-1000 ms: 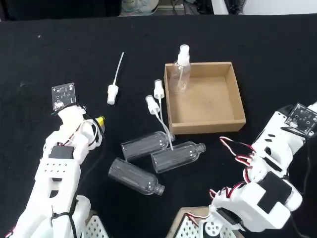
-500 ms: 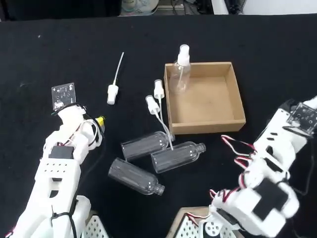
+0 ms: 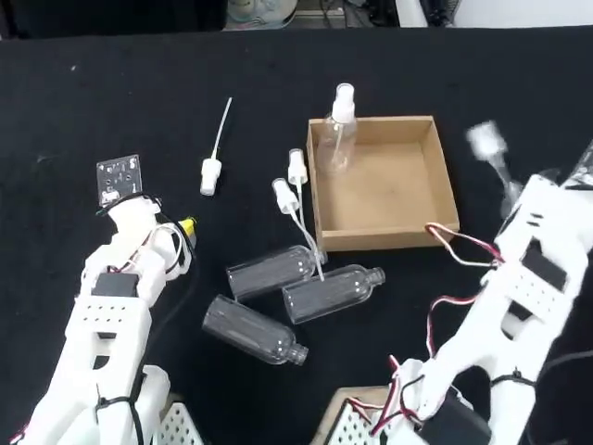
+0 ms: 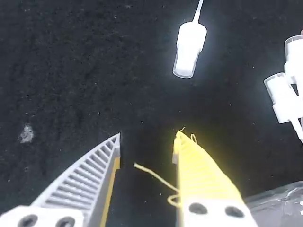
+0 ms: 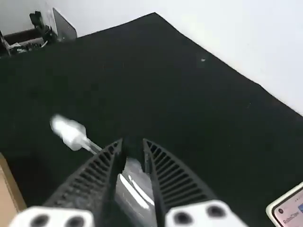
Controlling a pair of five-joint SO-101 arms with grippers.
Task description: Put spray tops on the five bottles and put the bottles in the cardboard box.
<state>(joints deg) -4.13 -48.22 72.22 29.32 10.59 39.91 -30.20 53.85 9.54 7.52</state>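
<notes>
**Right jaws shut on no bottle**

My right gripper (image 5: pixel 132 144) is shut and empty, aloft beside the cardboard box (image 3: pixel 389 239). My left gripper (image 4: pixel 149 137) gapes near a spray top (image 4: pixel 189 45). One topped bottle (image 3: pixel 338 139) stands boxed; three bare bottles (image 3: pixel 269 271) lie waiting.

Overhead above table (image 3: pixel 83 65); wrist views close

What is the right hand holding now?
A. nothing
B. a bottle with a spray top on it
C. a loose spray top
A: the right hand is shut on nothing; a clear bottle and a white spray top are beyond its fingers.
</notes>
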